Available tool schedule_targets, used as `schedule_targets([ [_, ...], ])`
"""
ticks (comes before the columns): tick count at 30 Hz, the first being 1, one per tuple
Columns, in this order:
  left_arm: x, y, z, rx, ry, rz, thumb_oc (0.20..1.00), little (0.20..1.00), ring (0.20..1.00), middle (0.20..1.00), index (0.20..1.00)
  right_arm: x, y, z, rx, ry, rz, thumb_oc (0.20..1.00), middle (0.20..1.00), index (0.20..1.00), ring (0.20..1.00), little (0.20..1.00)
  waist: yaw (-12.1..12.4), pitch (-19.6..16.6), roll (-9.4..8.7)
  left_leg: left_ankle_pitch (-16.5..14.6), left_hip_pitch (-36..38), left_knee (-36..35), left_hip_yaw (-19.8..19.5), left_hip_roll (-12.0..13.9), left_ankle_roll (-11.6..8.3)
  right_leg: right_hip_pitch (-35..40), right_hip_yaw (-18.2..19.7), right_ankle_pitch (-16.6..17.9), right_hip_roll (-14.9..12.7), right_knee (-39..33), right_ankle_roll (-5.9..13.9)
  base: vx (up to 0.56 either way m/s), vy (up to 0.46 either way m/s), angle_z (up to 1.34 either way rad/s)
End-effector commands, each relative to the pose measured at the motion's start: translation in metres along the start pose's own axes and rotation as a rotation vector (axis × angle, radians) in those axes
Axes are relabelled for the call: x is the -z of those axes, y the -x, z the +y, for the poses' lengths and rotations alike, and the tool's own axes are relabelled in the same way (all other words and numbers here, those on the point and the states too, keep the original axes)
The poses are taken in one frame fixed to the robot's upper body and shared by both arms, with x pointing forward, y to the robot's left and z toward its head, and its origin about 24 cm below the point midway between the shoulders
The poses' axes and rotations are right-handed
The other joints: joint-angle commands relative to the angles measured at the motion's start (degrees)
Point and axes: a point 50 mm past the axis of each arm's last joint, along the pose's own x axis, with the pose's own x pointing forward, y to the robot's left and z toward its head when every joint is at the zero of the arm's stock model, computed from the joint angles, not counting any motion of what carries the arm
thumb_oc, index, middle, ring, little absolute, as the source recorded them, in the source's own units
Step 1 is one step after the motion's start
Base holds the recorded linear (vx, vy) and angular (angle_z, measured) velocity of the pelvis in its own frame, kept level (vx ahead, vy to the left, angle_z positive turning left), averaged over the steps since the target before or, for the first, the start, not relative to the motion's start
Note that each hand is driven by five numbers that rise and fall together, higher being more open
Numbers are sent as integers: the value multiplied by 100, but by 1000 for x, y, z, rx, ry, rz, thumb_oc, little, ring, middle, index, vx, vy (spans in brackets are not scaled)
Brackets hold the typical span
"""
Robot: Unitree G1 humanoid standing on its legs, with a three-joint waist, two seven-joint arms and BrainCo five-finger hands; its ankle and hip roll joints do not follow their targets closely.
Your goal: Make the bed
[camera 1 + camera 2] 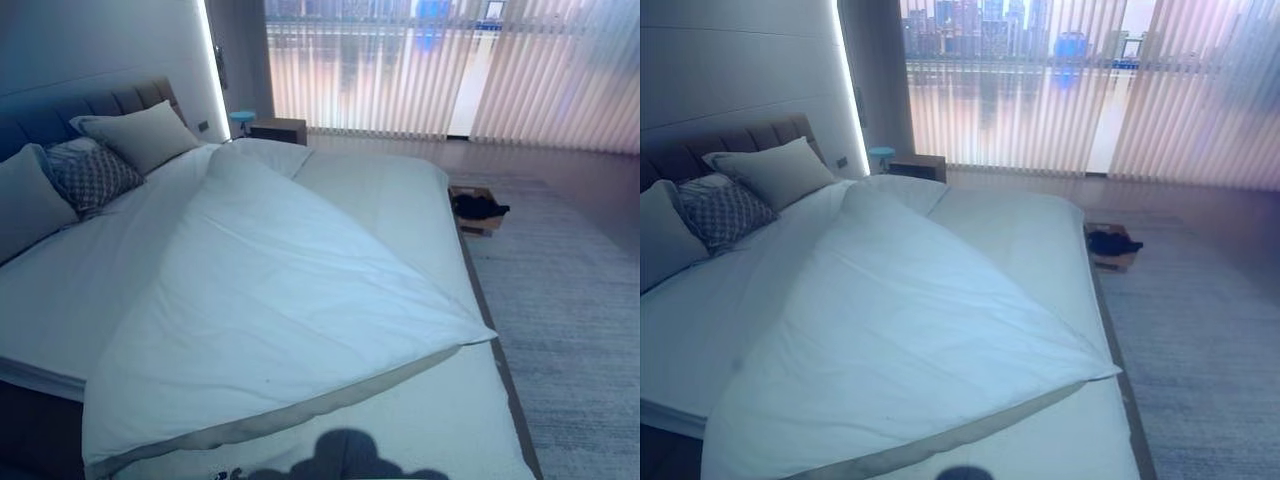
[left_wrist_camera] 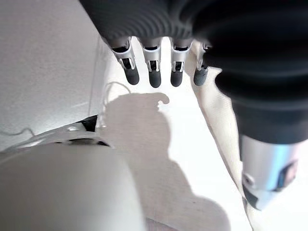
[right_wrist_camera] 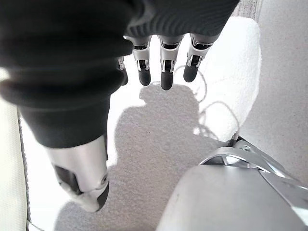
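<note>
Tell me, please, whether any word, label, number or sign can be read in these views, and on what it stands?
None: no text can be read.
The white duvet, the pillows and the patterned cushion carry no print.
The box on the floor shows no legible marking.
The left hand and right hand, fingers straight, bear no readable label.

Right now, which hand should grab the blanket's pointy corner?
Right, probably. The blanket is folded slantwise, and its corner lies on the robot's right side of the bed. The right hand and the left hand are both open and hold nothing, so the nearer side decides.
</note>
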Motion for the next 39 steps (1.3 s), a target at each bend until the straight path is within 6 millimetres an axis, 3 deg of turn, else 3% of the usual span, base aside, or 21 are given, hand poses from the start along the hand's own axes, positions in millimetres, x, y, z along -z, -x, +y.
schedule_targets([
  [1, -59, -10, 2, -26, 73, -204, 1000, 1000, 1000, 1000, 1000, -70, -6, -1, 21, -90, -245, 1000, 1000, 1000, 1000, 1000, 35, 176, -74, -509, 201, 102, -58, -111, 249, -408, 124, 517, -120, -42, 65, -40, 3, -1],
  [5, -128, 1, 9, -2, 175, -510, 1000, 1000, 1000, 1000, 1000, -137, 8, -13, 35, -132, -527, 1000, 1000, 1000, 1000, 1000, 34, 527, -73, -476, -118, 281, -106, -110, 265, -696, 175, 517, -158, 108, 58, -118, -5, -1],
  [6, -140, 6, 10, 15, 197, -567, 1000, 1000, 1000, 1000, 1000, -152, 14, -15, 30, -134, -599, 1000, 1000, 1000, 1000, 1000, 33, 613, -71, -458, -202, 304, -118, -110, 274, -785, 184, 529, -172, 144, 63, -80, 0, 0],
  [7, -140, 6, 10, 15, 197, -567, 1000, 1000, 1000, 1000, 1000, -152, 14, -15, 30, -134, -599, 1000, 1000, 1000, 1000, 1000, 33, 613, -71, -458, -203, 305, -118, -110, 274, -785, 184, 529, -172, 144, 63, -123, -2, 3],
  [8, -164, 16, 10, 44, 255, -666, 1000, 1000, 1000, 1000, 1000, -183, 29, -21, 26, -139, -739, 1000, 1000, 1000, 1000, 1000, 27, 794, -74, -421, -334, 314, -118, -103, 284, -951, 202, 552, -189, 206, 68, -121, -6, 3],
  [11, -200, 29, 6, 95, 336, -793, 1000, 1000, 1000, 1000, 1000, -225, 55, -27, 25, -191, -925, 1000, 1000, 1000, 1000, 1000, 5, 1185, -90, -416, -775, 617, -162, -56, 281, -1311, 235, 559, -212, 373, 44, -191, -15, 0],
  [14, -227, 42, -2, 151, 407, -882, 1000, 1000, 1000, 1000, 1000, -252, 78, -30, 17, -245, -1069, 1000, 1000, 1000, 1000, 1000, -8, 1541, -92, -476, -1194, 1012, -223, -32, 286, -1632, 259, 540, -277, 581, 7, -138, -7, -1],
  [17, -240, 47, -8, 177, 426, -919, 1000, 1000, 1000, 1000, 1000, -266, 88, -31, 17, -260, -1130, 1000, 1000, 1000, 1000, 1000, -33, 1720, -74, -471, -1428, 1095, -257, -30, 294, -1885, 291, 534, -321, 716, -12, -106, 21, 0],
  [18, -259, 55, -13, 193, 436, -963, 1000, 1000, 1000, 1000, 1000, -282, 101, -29, 9, -276, -1195, 1000, 1000, 1000, 1000, 1000, -48, 1894, -44, -593, -1661, 1256, -317, 20, 244, -2175, 370, 416, -365, 962, 31, -62, 22, 3],
  [23, -294, 73, -25, 212, 374, -1066, 1000, 1000, 1000, 1000, 1000, -307, 120, -27, 12, -368, -1288, 1000, 1000, 1000, 1000, 1000, -96, 2231, -22, -659, -2333, 1648, -309, 14, 291, -2891, 465, 381, -499, 1363, -14, -107, 35, 4],
  [29, -317, 89, -39, 221, 273, -1133, 1000, 1000, 1000, 1000, 1000, -327, 137, -27, 46, -485, -1356, 1000, 1000, 1000, 1000, 1000, -132, 2437, 6, -756, -2895, 1996, -315, 30, 343, -3421, 498, 329, -611, 1709, -49, -46, 17, 2],
  [39, -310, 109, -77, 493, 173, -1139, 1000, 1000, 1000, 1000, 1000, -328, 141, -24, 55, -569, -1359, 1000, 1000, 1000, 1000, 1000, -152, 2399, 106, -880, -2663, 1938, -302, -37, 375, -3211, 477, 297, -653, 1627, -40, 21, 6, 0],
])
